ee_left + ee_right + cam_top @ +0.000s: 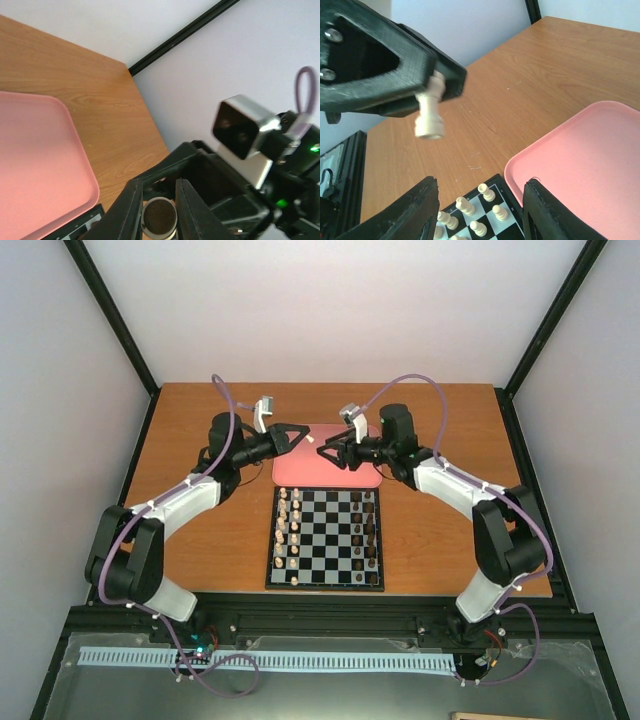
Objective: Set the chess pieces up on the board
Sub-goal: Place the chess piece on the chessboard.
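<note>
The board lies at the near middle of the table, with cream chess pieces in its two left columns and dark pieces in its right columns. My left gripper hovers above the pink tray's left part, shut on one cream chess piece. The left wrist view shows that piece's round dark base pinched between the fingers. My right gripper faces it from the right, a short gap away. It is open and holds nothing. Its fingers frame the board's far corner with its cream pieces.
A pink tray lies just beyond the board, under both grippers; no pieces show on its visible parts. Bare wooden table extends left and right of the board. A black frame edges the table.
</note>
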